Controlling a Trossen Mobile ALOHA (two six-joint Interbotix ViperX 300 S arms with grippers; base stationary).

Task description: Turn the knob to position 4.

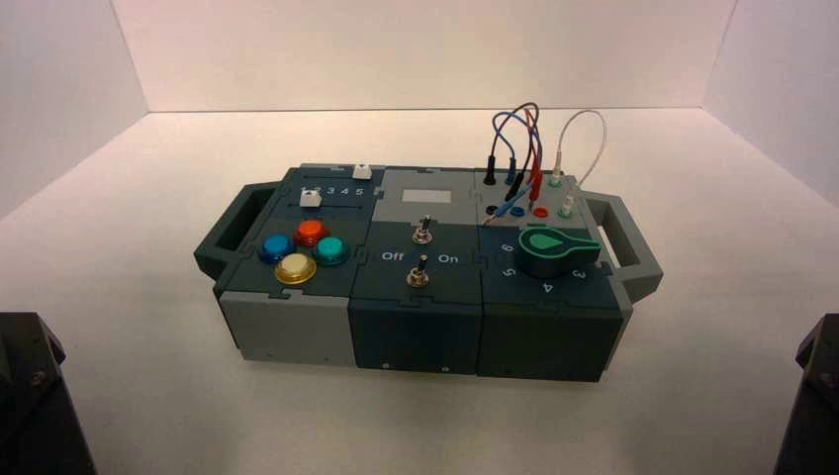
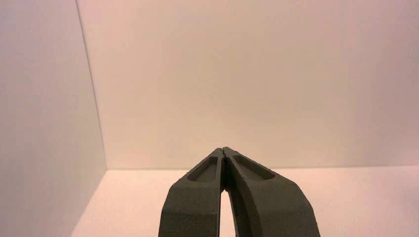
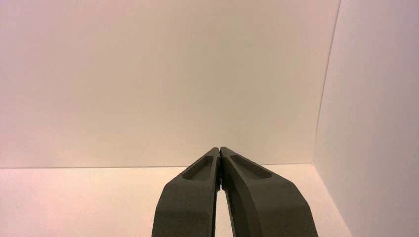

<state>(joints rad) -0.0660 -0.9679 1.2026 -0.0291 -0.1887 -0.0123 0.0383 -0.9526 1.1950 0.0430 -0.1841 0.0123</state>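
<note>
The green knob (image 1: pixel 555 252) sits right of centre in the high view, on the box's (image 1: pixel 539 341) dark panel, below the wires (image 1: pixel 524 158); its setting cannot be told from there. The left gripper (image 2: pixel 223 148), its tips pressed together around nothing, waits with its arm at the high view's lower left edge; the right gripper (image 3: pixel 220 148), likewise pressed together on nothing, waits with its arm at the lower right edge. The right one seems likelier to do the turning, and if it arrived without spreading first, it would probably knock the knob's thick body instead of gripping it. Coming in too high, the fingers could slip off the top; coming in too far up the frame, they might snag the wires plugged in just above. A grip off the knob's centre could shove the box, since nothing is seen holding it, and a twist cut short or overdone would miss the wanted position
</note>
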